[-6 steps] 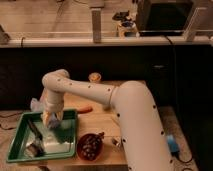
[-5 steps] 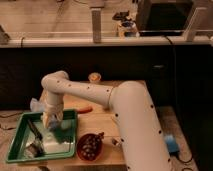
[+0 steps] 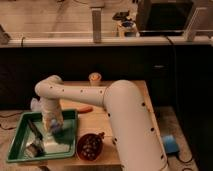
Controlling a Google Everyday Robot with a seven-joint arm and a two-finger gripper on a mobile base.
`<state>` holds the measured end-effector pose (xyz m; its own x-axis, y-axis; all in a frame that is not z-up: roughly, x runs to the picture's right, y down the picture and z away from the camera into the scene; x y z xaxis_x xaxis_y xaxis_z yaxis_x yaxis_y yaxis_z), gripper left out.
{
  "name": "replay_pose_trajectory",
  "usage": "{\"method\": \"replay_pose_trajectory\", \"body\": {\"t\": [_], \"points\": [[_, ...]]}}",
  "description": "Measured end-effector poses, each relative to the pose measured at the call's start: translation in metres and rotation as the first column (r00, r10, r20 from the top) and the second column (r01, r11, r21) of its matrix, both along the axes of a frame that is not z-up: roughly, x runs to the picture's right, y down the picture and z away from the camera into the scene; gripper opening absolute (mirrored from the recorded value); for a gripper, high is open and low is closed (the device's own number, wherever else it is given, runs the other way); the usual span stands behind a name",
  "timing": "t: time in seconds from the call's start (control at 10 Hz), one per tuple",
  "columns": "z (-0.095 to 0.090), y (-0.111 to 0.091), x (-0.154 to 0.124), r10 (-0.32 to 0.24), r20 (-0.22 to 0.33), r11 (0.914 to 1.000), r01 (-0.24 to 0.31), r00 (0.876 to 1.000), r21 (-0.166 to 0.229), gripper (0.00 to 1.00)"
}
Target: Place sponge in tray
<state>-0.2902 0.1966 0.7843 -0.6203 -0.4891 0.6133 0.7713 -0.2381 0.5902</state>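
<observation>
At the left of the table (image 3: 95,121), the green tray (image 3: 16,140) sits with a dark utensil (image 3: 34,129) lying in it. The gripper (image 3: 53,125) is low inside the tray's right half, the arm bent steeply down, probably to set its load on the floor of the tray rather than drop it. The dark sponge (image 3: 61,134) lies between its fingers, inside the tray. I cannot tell whether the gripper clamps the sponge or has let go. Further right stands a dark red bowl (image 3: 90,146).
</observation>
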Motion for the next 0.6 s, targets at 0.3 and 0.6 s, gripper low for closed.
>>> {"method": "replay_pose_trajectory", "body": {"t": [0.3,0.6], "points": [[-0.009,-0.011,0.010,-0.040,0.048,0.9992,0.040,0.998,0.000,0.80],[-0.028,-0.050,0.028,-0.027,0.073,0.9992,0.025,0.997,0.032,0.80]]}}
